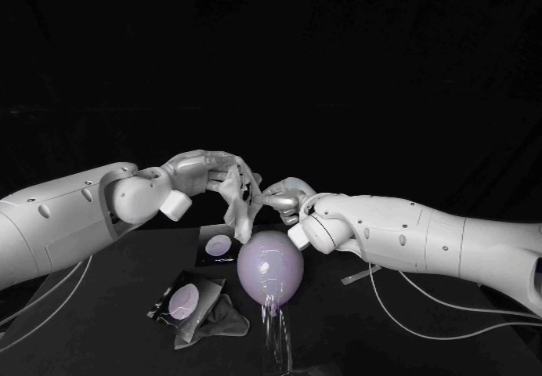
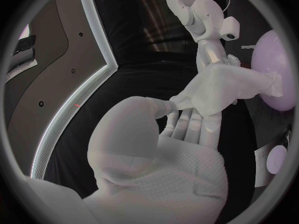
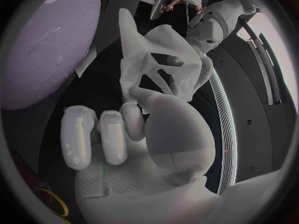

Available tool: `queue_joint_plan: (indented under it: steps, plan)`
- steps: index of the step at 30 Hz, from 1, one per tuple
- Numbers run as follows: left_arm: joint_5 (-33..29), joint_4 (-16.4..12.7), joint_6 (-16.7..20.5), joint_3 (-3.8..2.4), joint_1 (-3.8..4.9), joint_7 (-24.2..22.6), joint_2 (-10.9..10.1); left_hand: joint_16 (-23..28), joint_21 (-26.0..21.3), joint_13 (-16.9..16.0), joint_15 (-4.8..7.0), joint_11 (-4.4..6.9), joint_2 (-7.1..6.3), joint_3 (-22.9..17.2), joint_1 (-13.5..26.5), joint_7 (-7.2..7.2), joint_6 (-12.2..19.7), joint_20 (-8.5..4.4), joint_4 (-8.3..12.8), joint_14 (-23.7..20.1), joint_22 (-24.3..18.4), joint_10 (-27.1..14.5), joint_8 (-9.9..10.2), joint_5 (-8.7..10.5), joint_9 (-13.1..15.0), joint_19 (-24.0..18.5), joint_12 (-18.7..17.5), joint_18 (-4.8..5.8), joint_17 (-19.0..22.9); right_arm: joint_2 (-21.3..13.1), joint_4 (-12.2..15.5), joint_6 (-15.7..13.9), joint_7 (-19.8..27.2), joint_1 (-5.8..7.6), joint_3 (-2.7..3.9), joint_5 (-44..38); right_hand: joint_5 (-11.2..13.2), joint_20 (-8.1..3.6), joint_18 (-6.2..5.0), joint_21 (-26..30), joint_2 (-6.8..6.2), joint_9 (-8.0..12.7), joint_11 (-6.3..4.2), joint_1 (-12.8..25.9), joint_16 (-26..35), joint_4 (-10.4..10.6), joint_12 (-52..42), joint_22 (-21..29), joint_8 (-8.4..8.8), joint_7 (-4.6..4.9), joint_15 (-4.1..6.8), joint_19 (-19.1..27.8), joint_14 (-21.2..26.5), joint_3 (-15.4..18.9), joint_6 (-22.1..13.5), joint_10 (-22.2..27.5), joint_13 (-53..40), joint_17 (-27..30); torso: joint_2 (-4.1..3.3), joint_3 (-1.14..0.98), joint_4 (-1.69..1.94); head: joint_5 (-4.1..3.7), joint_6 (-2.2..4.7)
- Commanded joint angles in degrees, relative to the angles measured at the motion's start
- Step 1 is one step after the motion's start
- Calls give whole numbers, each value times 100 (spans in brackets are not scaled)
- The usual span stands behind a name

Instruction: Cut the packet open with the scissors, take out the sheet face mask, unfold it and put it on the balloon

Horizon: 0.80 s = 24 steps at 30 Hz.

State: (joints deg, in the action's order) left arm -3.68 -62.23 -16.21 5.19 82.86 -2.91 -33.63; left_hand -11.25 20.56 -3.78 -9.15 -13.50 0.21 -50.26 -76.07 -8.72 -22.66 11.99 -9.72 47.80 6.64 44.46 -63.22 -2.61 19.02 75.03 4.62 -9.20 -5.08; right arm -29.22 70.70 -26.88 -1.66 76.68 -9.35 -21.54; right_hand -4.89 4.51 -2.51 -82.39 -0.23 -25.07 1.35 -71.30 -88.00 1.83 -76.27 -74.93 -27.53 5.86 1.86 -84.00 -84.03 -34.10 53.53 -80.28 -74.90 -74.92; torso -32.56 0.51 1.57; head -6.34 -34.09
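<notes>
The white sheet face mask (image 1: pixel 240 208) hangs partly unfolded in the air between my two hands, just above the balloon. My left hand (image 1: pixel 210 175) pinches its upper edge; the left wrist view has the mask (image 2: pixel 222 88) spreading out from the thumb and fingers (image 2: pixel 187 127). My right hand (image 1: pixel 283 197) grips the other side, where the mask (image 3: pixel 159 59) rises from the thumb and fingers (image 3: pixel 112 134). The pale purple balloon (image 1: pixel 269 270) lies on the black table below, also seen as the balloon (image 2: pixel 275 69) and the balloon (image 3: pixel 50 45).
A cut packet piece (image 1: pixel 218 247) lies left of the balloon, and another piece (image 1: pixel 184 301) lies nearer the front with a crumpled grey wad (image 1: pixel 217 321). Clear film (image 1: pixel 275 325) trails from the balloon's near end. A yellow loop (image 3: pixel 49 202) lies near my right wrist.
</notes>
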Motion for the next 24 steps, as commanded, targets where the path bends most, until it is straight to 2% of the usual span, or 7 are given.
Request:
queue_joint_plan:
  steps: [1, 8, 12, 16, 18, 24]
  plan:
    - [-67, -16, -39, -12, 12, -124, -5, 18, 37, 6, 9, 42, 24, 25, -56, -751, -41, 2, 3, 28, 8, -13, -261, -18, 487, 57, -36, -113, -9, -19, -11, 13, -190, -4, 2, -193, -123, -6, 46, 24, -49, -24, 42, 152, -1, -431, 76, -1234, -41, 35, -3, -113, -491, -512, -44, 24, -277, -1278, 0, 1, 0, -2, -4]
    - [-92, 1, -11, -15, 12, -161, -21, 19, 38, 6, 9, 42, 23, 24, -57, -751, -42, 2, 5, 28, 8, -13, -260, -18, 485, 57, -36, -113, -9, -71, -24, 95, -365, -4, 1, -292, -410, 26, 21, 128, -183, -65, 98, 293, 45, -648, 237, -1199, -73, 110, -48, -46, -463, -699, -235, 164, -159, -1229, -2, 2, 1, -3, -6]
    - [-108, 17, 14, -17, 12, -182, -27, 19, 38, 6, 9, 42, 23, 24, -57, -751, -42, 2, 5, 28, 8, -13, -260, -18, 485, 57, -36, -113, -9, -106, -19, 146, -427, -4, 0, -330, -471, 50, 11, 168, -215, -70, 137, 328, 64, -717, 293, -1185, -57, 155, -79, -19, -449, -715, -345, 224, -119, -1208, -2, 0, -2, 0, -4]
    - [-116, 35, 35, -19, 12, -198, -29, 20, 40, 6, 9, 42, 23, 24, -59, -751, -41, 1, 7, 29, 8, -15, -260, -18, 484, 58, -38, -112, -9, -137, -9, 203, -473, -4, 0, -354, -701, 111, -12, 271, -296, -30, 227, 398, 120, -819, 418, -1150, 48, 263, -158, 51, -411, -720, -570, 377, -25, -1148, 2, -1, -3, 0, -9]
    - [-118, 41, 42, -20, 12, -200, -29, 20, 40, 6, 9, 42, 23, 24, -59, -751, -41, 1, 7, 29, 8, -15, -260, -18, 484, 58, -38, -112, -9, -151, -2, 222, -484, -4, 0, -360, -776, 132, -17, 289, -323, -14, 251, 433, 129, -835, 451, -1144, 82, 287, -178, 64, -403, -709, -619, 420, 1, -1139, 3, -1, -1, -2, -11]
    - [-113, 54, 55, -21, 12, -182, -28, 20, 40, 6, 9, 42, 23, 24, -59, -751, -41, 1, 7, 29, 8, -15, -260, -18, 484, 58, -38, -112, -9, -195, 35, 214, -446, -4, 0, -332, -843, 158, -6, 239, -303, -26, 248, 492, 100, -824, 396, -1161, 40, 272, -189, 34, -419, -657, -536, 386, -32, -1170, 0, -2, -1, -5, -8]
